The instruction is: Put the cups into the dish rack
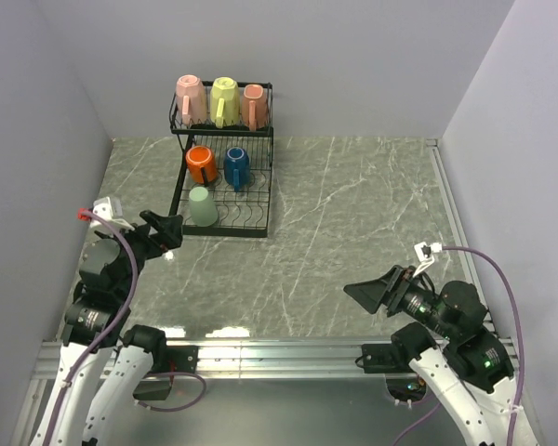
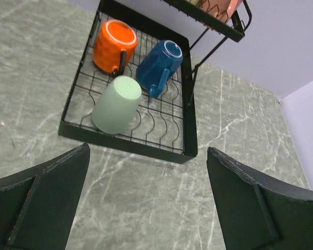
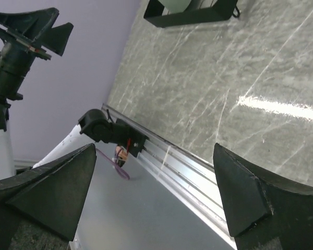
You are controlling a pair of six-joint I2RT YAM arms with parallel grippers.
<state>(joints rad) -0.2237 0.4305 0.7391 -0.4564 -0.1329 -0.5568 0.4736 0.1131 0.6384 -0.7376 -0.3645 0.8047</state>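
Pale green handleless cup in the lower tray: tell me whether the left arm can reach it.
Probably yes: the open left gripper points at the black wire dish rack, and the pale green ceramic cup lies at its near edge, nothing between.

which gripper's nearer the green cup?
Left. The left gripper sits close by the green cup, at the dish rack's front-left corner; the right gripper is far across the table, near the front edge.

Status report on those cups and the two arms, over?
Left hand open, empty. Right hand open, empty. Dish rack holds all six: pink cup, yellow cup, pink cup up top; orange cup, blue cup, green cup below. Nothing in the way.
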